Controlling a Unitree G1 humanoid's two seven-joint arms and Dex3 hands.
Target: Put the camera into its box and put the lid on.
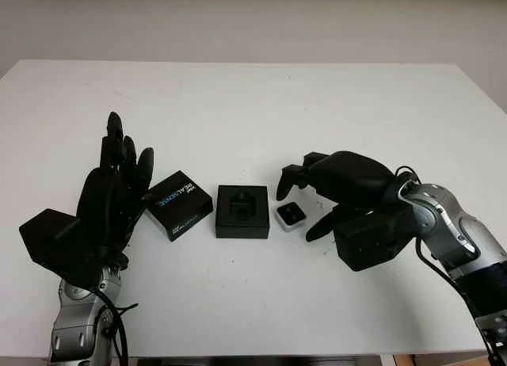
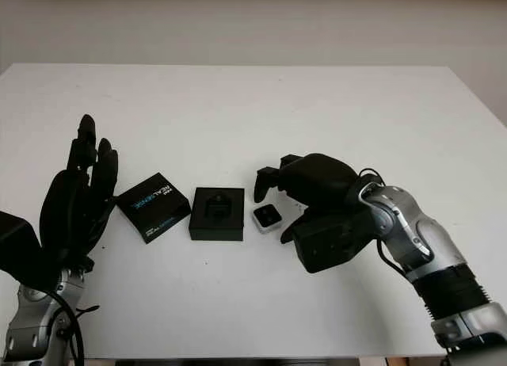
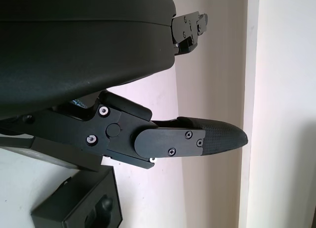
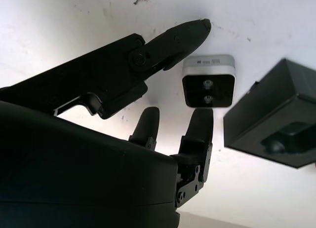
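The open left hand (image 1: 107,196) is raised upright beside the flat black printed lid (image 1: 179,204) on the white table (image 1: 253,104). The open black box (image 1: 242,211) sits centre. The small silver camera (image 1: 291,215) lies just beside it, bracketed by the right hand (image 1: 317,200), fingers (image 4: 173,38) ungripped; they should close squarely on its sides before lifting.
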